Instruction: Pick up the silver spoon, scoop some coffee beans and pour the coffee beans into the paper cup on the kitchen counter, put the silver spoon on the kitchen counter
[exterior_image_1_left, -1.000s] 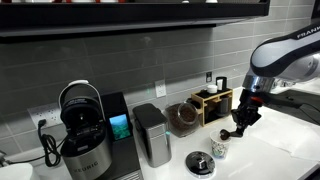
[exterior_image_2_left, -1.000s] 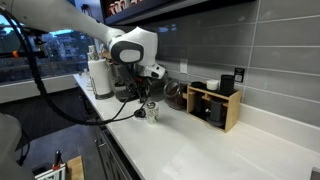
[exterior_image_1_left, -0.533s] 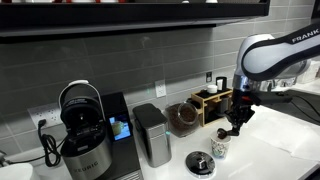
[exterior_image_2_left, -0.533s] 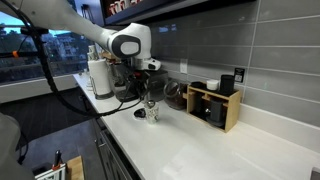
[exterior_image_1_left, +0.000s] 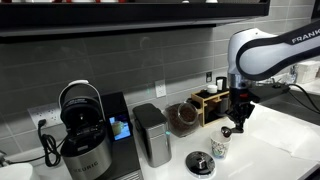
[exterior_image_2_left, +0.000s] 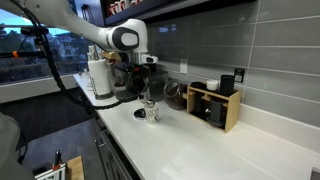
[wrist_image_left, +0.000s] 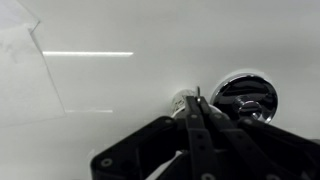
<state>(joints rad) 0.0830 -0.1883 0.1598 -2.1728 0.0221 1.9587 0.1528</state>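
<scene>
Silver spoon (wrist_image_left: 245, 95) is pinched between the closed fingers of the gripper (wrist_image_left: 198, 108) (bowl contents unreadable, handle mostly hidden), near the paper cup (exterior_image_1_left: 219, 147).

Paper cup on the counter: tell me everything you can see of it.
The paper cup is small and white with dark printed marks, wider at the rim. It stands upright on the white kitchen counter, beside a flat black disc. The end effector hangs close above its rim; the cup's contents are hidden.

Counter (wrist_image_left: 150, 100) glaring white, light strip reflecting; spoon (wrist_image_left: 245, 95) glinting; gripper (wrist_image_left: 197, 110) blurring dark. Exterior views showing dim, soft.
</scene>
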